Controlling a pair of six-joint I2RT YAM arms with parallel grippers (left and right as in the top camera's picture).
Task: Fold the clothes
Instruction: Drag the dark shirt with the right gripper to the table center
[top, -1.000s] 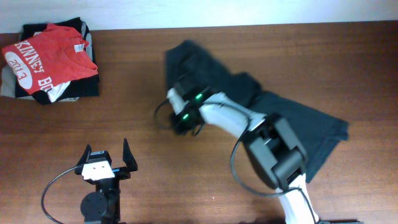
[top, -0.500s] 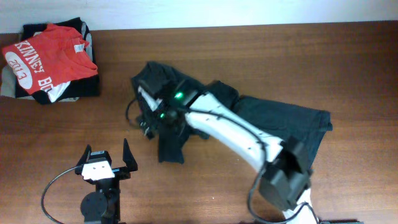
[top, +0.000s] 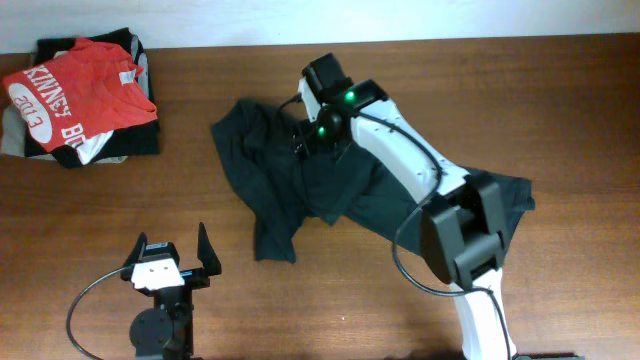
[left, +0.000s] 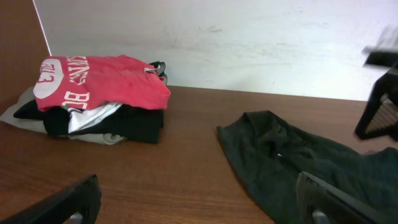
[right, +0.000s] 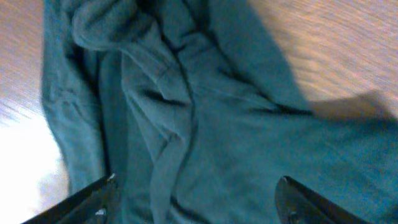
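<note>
Overhead: brown wooden table (top: 80, 220) against white wall (top: 300, 18), black T-shirt (top: 268, 185) crumpled

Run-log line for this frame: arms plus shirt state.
right tool open, over black T-shirt | left tool open, apart from it | black T-shirt bunched, unfolded | red T-shirt on stack

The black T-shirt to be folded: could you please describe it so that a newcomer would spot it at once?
On the brown wooden table, look to the middle, right of the folded pile in the far left corner. The black T-shirt lies there crumpled, partly under the white right arm. Unlike the red T-shirt topping that pile, it is dark and unfolded.
</note>
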